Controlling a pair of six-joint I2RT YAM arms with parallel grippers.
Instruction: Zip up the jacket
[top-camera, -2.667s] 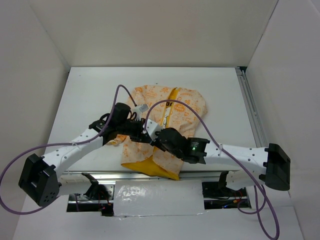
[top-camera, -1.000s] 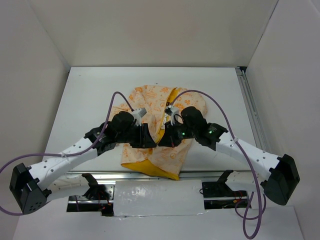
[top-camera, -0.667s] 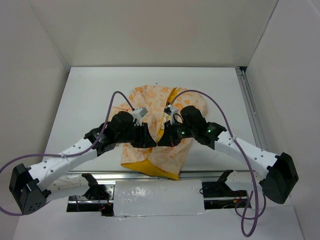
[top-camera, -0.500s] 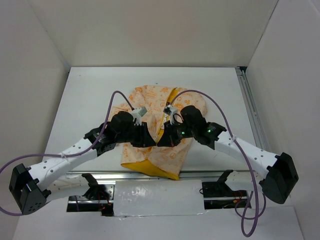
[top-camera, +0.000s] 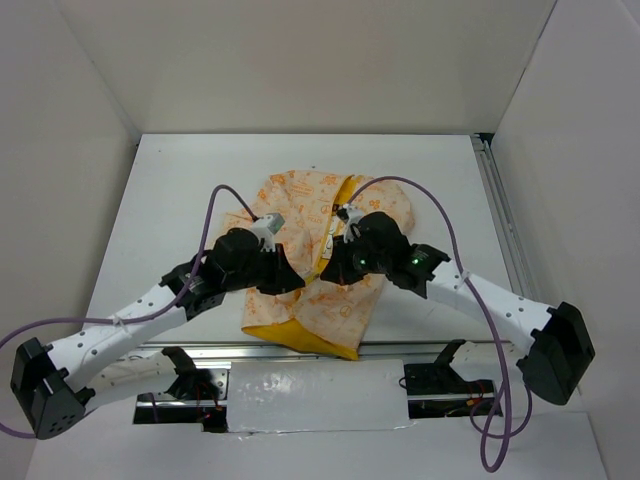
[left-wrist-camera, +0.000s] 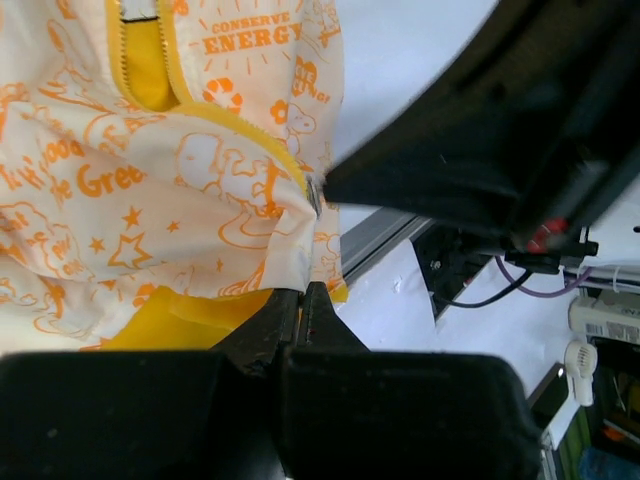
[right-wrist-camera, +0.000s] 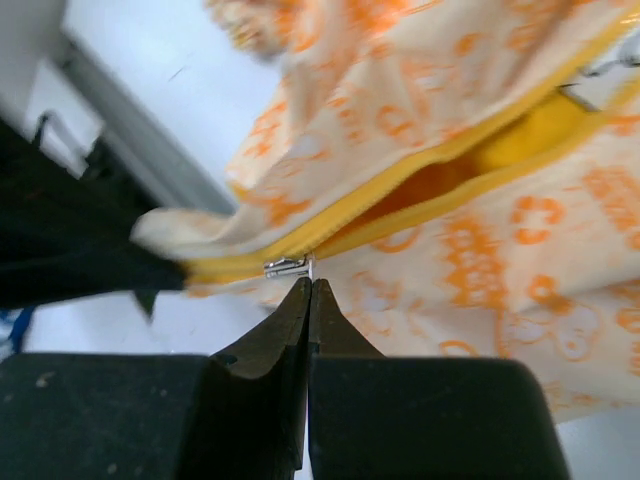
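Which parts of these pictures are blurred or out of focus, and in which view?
Right wrist: the jacket is blurred, only the zipper pull is fairly sharp. Left wrist: jacket print sharp, the black right arm blurred. Top external: sharp, evenly lit.

My white table (top-camera: 170, 190) carries the jacket (top-camera: 300, 200), spread flat beneath my left gripper (top-camera: 296, 284) and right gripper (top-camera: 326, 276), mostly beyond them, with its yellow lining nearer the table's edge.
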